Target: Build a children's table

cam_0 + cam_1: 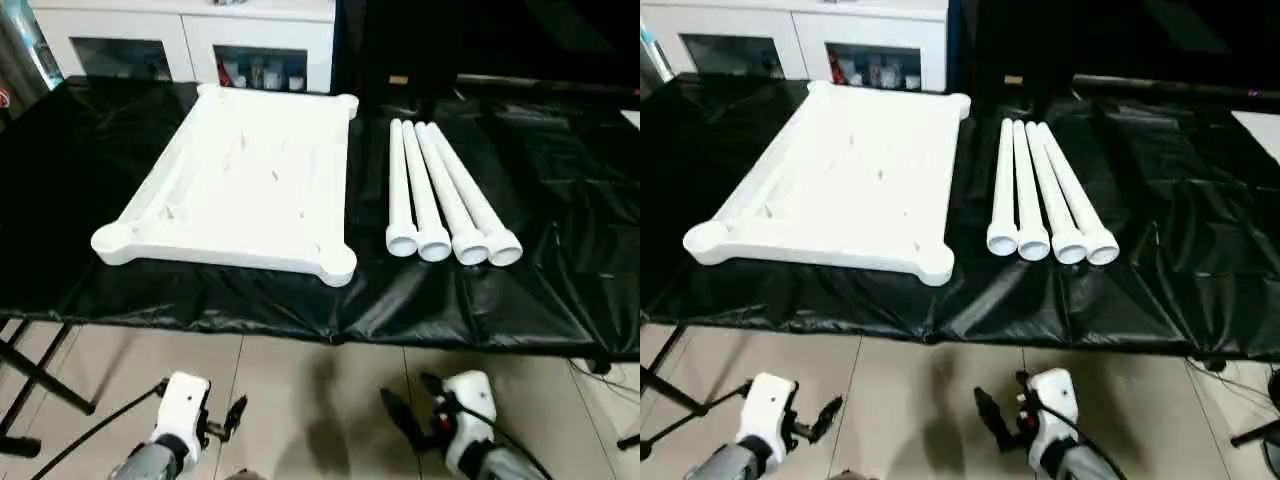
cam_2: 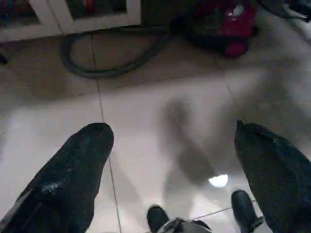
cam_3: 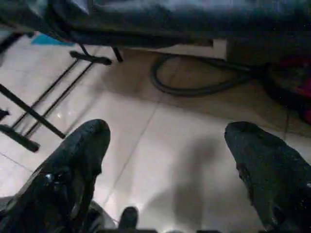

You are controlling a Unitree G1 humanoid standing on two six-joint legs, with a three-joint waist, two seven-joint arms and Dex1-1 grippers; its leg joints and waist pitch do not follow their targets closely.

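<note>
The children's table top (image 1: 240,180) lies upside down on the black-covered workbench (image 1: 560,200), ribbed underside up, with a round socket at each corner. Its four white tube legs (image 1: 440,200) lie side by side just to its right, wide ends toward me. Both arms hang low over the tiled floor, in front of the bench's near edge. My left gripper (image 1: 230,415) is below the top's near edge, and the left wrist view shows it (image 2: 172,141) open with only floor between its fingers. My right gripper (image 1: 405,415) is below the legs; it (image 3: 165,136) is also open and holds nothing.
A white cabinet with glass doors (image 1: 190,40) stands behind the bench. Black stand legs (image 1: 30,380) cross the floor at the left. A grey hose (image 2: 107,63) and a red machine (image 2: 223,24) lie on the floor under the bench.
</note>
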